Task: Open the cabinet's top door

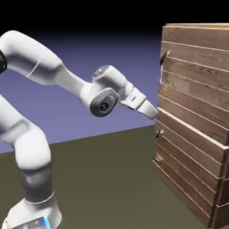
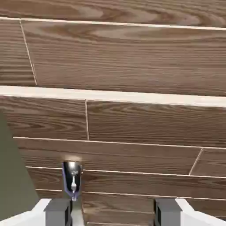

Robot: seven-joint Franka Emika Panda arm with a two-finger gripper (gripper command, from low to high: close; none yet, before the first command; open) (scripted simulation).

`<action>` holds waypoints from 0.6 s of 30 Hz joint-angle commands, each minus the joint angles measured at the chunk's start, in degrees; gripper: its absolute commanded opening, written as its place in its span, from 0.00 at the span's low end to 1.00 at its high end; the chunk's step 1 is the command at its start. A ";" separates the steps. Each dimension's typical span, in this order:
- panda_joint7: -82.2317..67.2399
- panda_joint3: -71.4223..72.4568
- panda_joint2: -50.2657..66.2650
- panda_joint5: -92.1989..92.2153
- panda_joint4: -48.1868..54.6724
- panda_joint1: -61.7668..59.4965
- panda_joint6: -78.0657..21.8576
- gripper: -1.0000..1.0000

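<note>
- Your cabinet (image 1: 193,120) stands at the right of the exterior view, on the dark tabletop (image 1: 103,179); its top door (image 1: 192,76) looks flush with the front, so judge the opening itself as not yet begun.
- The door's small dark handle (image 1: 163,58) sits near its left edge, high up, and nothing touches it.
- Your end effector (image 1: 152,112) points at the planks well below that handle, close to the ledge where the upper panel ends (contact with the wood cannot be told).
- It is released and holds nothing: in the hand view both fingertips (image 2: 58,211) stand apart with only planks between them.
- The metal handle in the hand view (image 2: 72,178) looks like the lower front's own (not your target).
- Left to do: rise to the upper handle, grip it, pull the door open.
</note>
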 commanded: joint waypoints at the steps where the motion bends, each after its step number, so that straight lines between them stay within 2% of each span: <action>1: 0.77 0.70 -0.21 2.50 0.39 -0.66 -0.10 0.50; 18: 13.87 12.63 -3.69 44.86 6.99 -11.91 -1.79 0.50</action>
